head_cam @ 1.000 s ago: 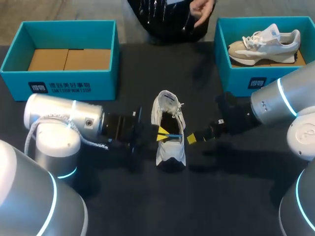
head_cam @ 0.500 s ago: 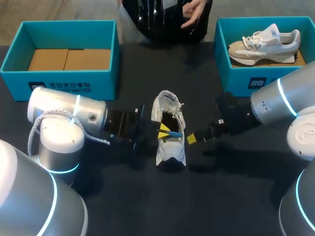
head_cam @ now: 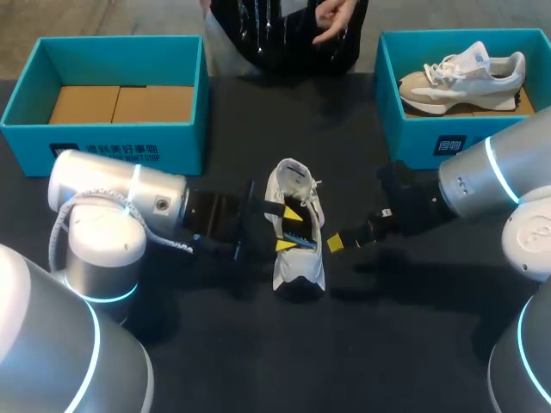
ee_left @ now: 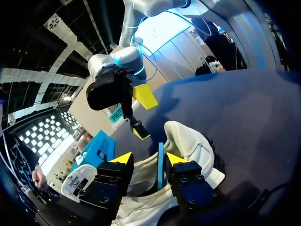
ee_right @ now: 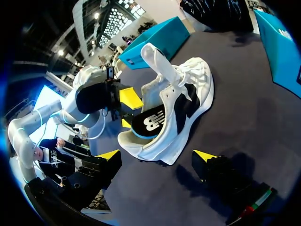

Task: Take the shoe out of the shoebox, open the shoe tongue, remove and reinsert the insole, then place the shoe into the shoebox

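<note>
Left gripper (head_cam: 288,230) has let the insole (ee_left: 160,170) go

Since a second ago its fingers went from pinching the blue insole edge to spread either side of it, that edge standing close to one tip. The right gripper (ee_right: 156,154) waits wide open, just short of the shoe (head_cam: 300,268), which sits on the table (head_cam: 387,344) between the two. Nothing braces the shoe, so I reckon pushing the insole home could skid or tip it, or buckle the insole at the collar.
</note>
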`<state>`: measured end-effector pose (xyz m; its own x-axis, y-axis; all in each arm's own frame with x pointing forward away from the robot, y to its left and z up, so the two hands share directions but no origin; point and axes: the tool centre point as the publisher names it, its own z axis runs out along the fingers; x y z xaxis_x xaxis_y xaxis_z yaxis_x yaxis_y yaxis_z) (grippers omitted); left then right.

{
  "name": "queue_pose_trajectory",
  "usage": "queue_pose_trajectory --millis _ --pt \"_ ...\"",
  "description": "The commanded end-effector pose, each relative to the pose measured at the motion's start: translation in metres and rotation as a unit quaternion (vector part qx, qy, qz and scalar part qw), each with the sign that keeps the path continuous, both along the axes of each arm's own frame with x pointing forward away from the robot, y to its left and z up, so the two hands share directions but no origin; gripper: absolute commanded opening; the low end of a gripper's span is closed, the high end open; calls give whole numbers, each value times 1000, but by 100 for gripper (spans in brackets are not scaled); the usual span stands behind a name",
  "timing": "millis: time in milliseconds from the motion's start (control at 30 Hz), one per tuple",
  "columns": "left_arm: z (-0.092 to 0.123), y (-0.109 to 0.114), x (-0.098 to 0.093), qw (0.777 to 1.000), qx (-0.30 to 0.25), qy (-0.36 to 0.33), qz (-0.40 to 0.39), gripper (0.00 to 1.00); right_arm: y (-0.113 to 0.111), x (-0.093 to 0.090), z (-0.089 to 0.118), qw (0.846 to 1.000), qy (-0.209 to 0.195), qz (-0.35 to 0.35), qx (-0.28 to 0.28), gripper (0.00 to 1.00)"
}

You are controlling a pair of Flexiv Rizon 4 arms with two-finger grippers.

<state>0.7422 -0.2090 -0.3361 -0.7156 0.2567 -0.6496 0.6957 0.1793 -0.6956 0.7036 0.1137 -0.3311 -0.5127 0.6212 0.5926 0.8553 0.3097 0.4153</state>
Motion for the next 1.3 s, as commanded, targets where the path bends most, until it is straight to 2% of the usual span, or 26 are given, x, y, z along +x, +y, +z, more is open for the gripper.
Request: queue_pose_trajectory --millis 33,100,133,167,500,700,733,767,800,1033,1200,1267,1300 --pt "2 -4 -1 1000 -1 1 -5 31 1 0 0 1000 1 -1 -2 100" --pt "1 -4 -3 1000 0 2 -8 20 1 0 0 1000 1 -1 -2 100" --pt "1 -4 -3 1000 1 3 -10 5 1 0 0 1000 1 -1 -2 100" --pt "-1 -4 -4 1000 2 4 -10 0 1 0 0 1000 1 -1 -2 100" --pt "-15 -4 -4 1000 21 20 -11 0 1 0 0 1000 1 -1 -2 100" --pt "-10 -1 -2 999 25 21 -4 0 1 0 0 1000 1 -1 -2 100" --pt "-7 0 -2 1000 21 17 0 31 1 0 0 1000 1 -1 -2 100" --pt "-5 0 -2 1000 19 17 0 89 1 0 0 1000 1 -1 -2 100" --pt "-3 1 -3 1000 14 17 1 98 1 0 0 1000 1 -1 -2 100" --pt "11 2 -5 1000 2 9 0 97 1 0 0 1000 1 -1 -2 100" --pt "17 5 -5 1000 -2 5 -1 74 1 0 0 1000 1 -1 -2 100" --pt "19 7 -4 1000 -2 3 -1 70 1 0 0 1000 1 -1 -2 100" --pt "20 8 -4 1000 -2 3 0 63 1 0 0 1000 1 -1 -2 100"
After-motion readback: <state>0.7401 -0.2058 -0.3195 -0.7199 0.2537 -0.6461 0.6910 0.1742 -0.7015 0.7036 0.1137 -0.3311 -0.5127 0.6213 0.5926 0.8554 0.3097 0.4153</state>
